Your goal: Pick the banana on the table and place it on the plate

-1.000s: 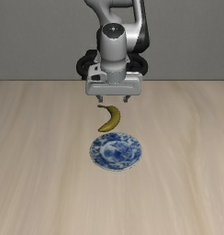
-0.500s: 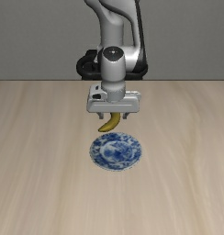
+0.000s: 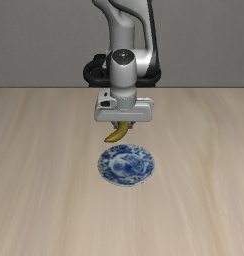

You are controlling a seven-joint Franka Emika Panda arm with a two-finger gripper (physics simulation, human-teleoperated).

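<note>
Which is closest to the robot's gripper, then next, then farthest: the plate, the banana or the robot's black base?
Judged from the exterior view:
1. Banana: right under the gripper.
2. Plate: on the table, just in front of the banana.
3. Black base: behind the arm, at the table's far side, probably the farthest.

Wooden table (image 3: 44,190) bearing blue plate (image 3: 125,164)
</note>
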